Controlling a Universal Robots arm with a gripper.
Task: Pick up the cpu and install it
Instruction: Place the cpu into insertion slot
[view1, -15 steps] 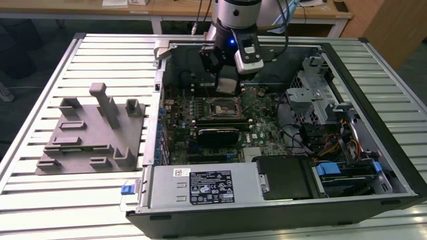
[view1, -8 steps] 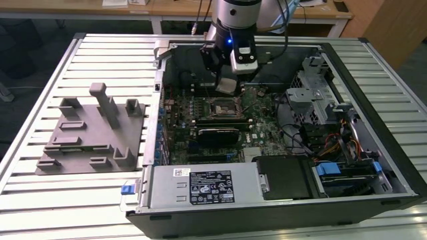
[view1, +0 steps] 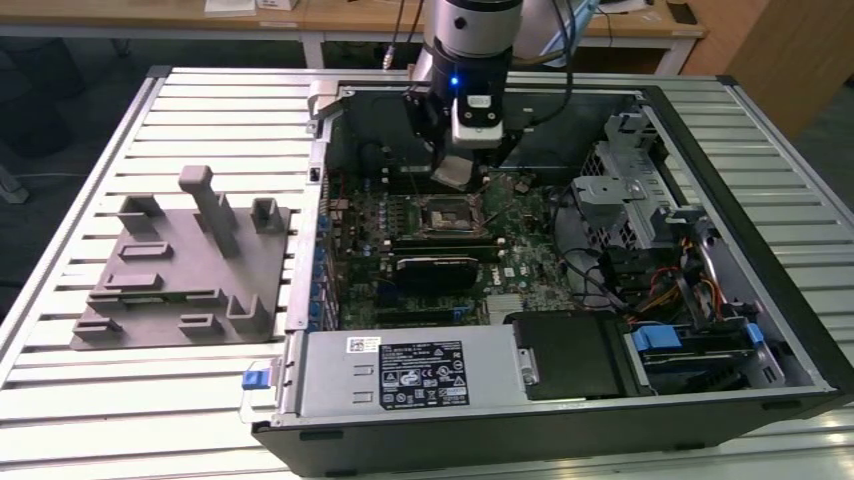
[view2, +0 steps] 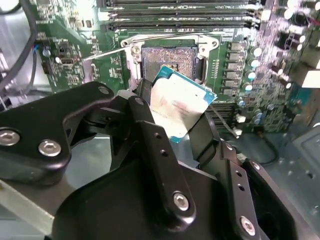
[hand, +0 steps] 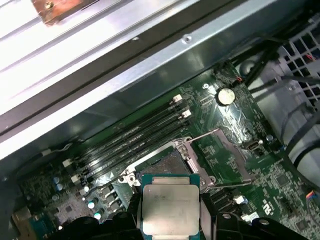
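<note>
1. The gripper (view2: 174, 119) pinches the cpu (view2: 181, 105) by two opposite edges, with its metal top showing.
2. The cpu hangs close over the open socket (view2: 162, 59) on the motherboard (view2: 75, 55), not touching it.
3. A grey fixture (view1: 174, 270) lies outside the case (view1: 747, 330).

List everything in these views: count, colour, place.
cpu: one, silver-grey top, held in the claw near the socket.
socket: one, silver frame, open and empty, on the motherboard.
motherboard: one, green, inside the case.
memory slots: several, black, beside the socket.
coin battery: one, silver, on the motherboard.
power supply: one, grey, along the case's near side in the exterior view.
case: one, black, open, lying on the table.
fixture: one, grey, on the table, to the exterior view's left of the case.
table: one, silver, slatted.
arm: one, silver-grey, over the case.
claw: one, black, shut on the cpu.
</note>
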